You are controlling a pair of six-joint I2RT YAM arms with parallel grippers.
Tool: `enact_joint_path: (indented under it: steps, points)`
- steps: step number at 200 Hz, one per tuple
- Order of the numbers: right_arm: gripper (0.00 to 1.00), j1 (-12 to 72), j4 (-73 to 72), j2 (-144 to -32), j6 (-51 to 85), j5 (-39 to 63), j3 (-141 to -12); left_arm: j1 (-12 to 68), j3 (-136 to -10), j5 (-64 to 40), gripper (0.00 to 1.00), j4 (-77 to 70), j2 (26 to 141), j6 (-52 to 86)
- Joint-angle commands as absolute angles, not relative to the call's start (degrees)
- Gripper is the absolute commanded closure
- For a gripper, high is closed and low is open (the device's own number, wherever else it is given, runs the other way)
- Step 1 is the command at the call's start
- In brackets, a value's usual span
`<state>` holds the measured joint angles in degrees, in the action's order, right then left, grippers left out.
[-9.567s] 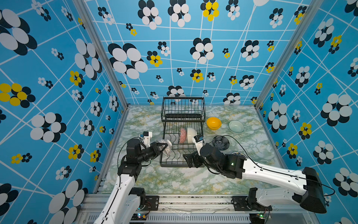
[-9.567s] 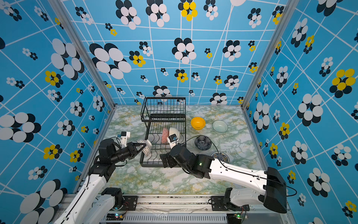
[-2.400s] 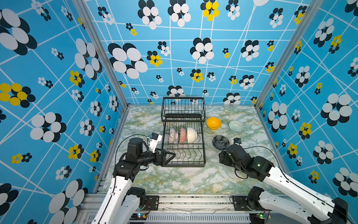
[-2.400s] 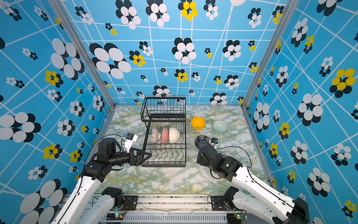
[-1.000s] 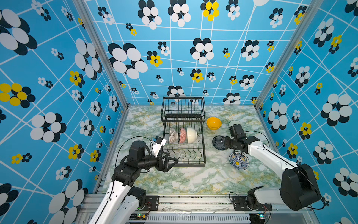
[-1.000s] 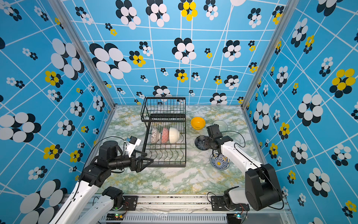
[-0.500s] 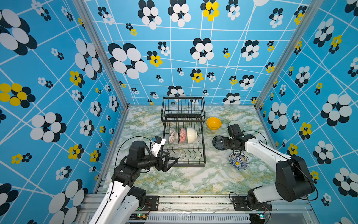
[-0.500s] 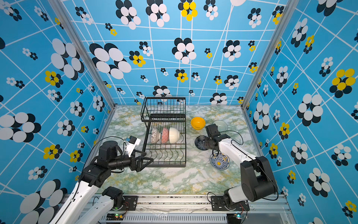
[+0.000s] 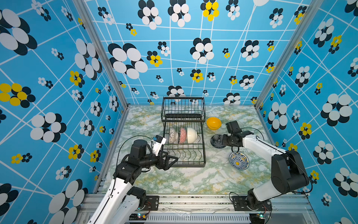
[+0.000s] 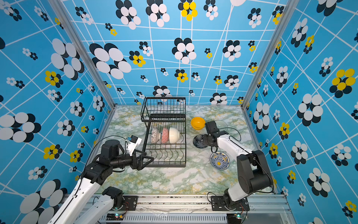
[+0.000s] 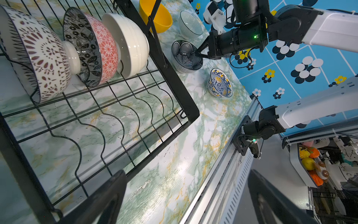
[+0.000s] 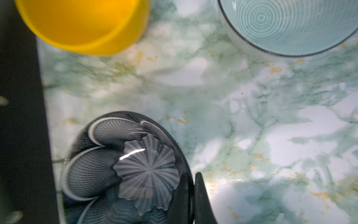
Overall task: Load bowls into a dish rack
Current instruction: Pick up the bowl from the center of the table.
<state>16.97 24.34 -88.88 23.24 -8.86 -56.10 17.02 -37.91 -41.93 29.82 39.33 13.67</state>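
- My right gripper [image 11: 197, 53] is clamped tight on the rim of the dark navy bowl [image 9: 216, 141]; one finger [image 12: 201, 195] sits outside the wall, the other reaches inside
- That bowl is on the marble table top [image 9: 184, 180] just beside the dish rack [image 9: 184, 166], on the rack's right; I cannot tell whether it has lifted off the surface
- My left gripper [image 9: 174, 160] has its jaws spread wide with nothing between them; it hangs at the rack's front left corner, well above the lower tray
- Three bowls stand on edge in the lower tray, side by side in front of the raised basket: the black-and-white bowl [image 9: 172, 135], the pink-red bowl [image 9: 182, 135], the cream-white bowl [image 9: 192, 134]
- Loose on the table to the right of the rack: the yellow bowl [image 9: 213, 123] farther back; the pale ringed bowl [image 12: 290, 25] near it, partly hidden by my right wrist in both top views; the blue-yellow patterned bowl [image 9: 238, 161] nearer me, tilted
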Motion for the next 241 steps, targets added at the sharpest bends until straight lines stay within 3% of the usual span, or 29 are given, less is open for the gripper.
enact_joint_path:
  steps: [1,59,109,170,241]
  points:
    - [1.0,16.7,26.4,-88.85,22.59,-10.32,-55.97,17.14,-38.37,-41.42,0.01,29.79,39.32,13.35]
    - [1.0,16.65,29.17,-80.46,23.5,-10.92,-54.95,16.49,-38.41,-41.92,0.01,29.61,38.63,13.34]
    - [1.0,17.52,34.78,-74.89,25.78,-12.51,-56.9,13.2,-40.42,-31.96,0.01,35.25,41.05,12.68]
    - [1.0,28.32,46.58,-73.86,32.78,-26.13,-63.6,9.83,-39.03,-42.25,0.01,30.35,38.77,13.32]
    - [1.0,41.72,58.73,-79.14,41.3,-41.48,-74.18,9.84,-39.18,-42.22,0.01,30.81,38.14,13.15]
